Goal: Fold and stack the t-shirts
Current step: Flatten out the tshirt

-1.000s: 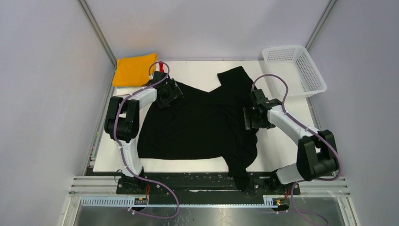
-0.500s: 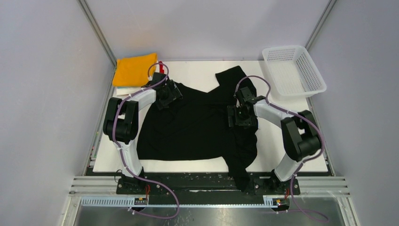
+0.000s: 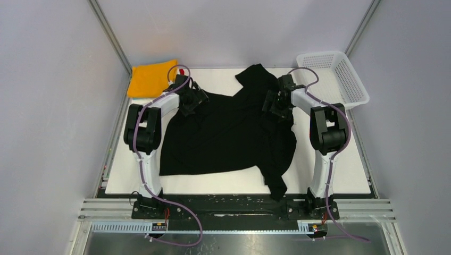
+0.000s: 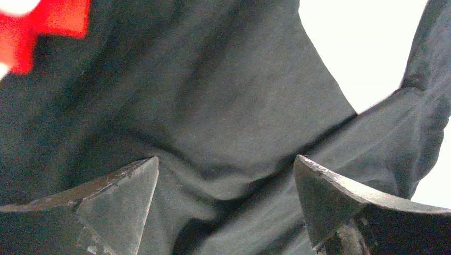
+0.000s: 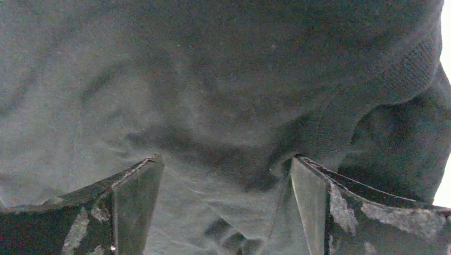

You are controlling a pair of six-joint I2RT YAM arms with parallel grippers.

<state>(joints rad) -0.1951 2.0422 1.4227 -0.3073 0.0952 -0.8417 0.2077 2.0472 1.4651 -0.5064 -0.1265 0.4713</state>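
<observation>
A large black t-shirt (image 3: 228,135) lies spread and wrinkled across the white table (image 3: 340,170), one sleeve reaching the far edge and a corner hanging over the near edge. A folded orange-yellow t-shirt (image 3: 151,78) lies at the far left corner. My left gripper (image 3: 192,101) hovers over the black shirt's far left corner, open, with loose black cloth (image 4: 223,122) under the spread jaws (image 4: 226,170). A small red part of the arm (image 4: 53,21) shows beyond it. My right gripper (image 3: 276,103) is low over the shirt's far right part, open (image 5: 226,164), next to the ribbed collar (image 5: 415,64).
A white plastic mesh basket (image 3: 332,79) stands at the far right corner, just right of the right arm. Grey walls and metal frame posts close in the table on the left, right and back. Both arms' bases sit on the rail (image 3: 228,207) at the near edge.
The right arm swung from the shirt's right middle to its far part near the collar. The black shirt shifted away from the near edge. The left gripper moved slightly farther.
</observation>
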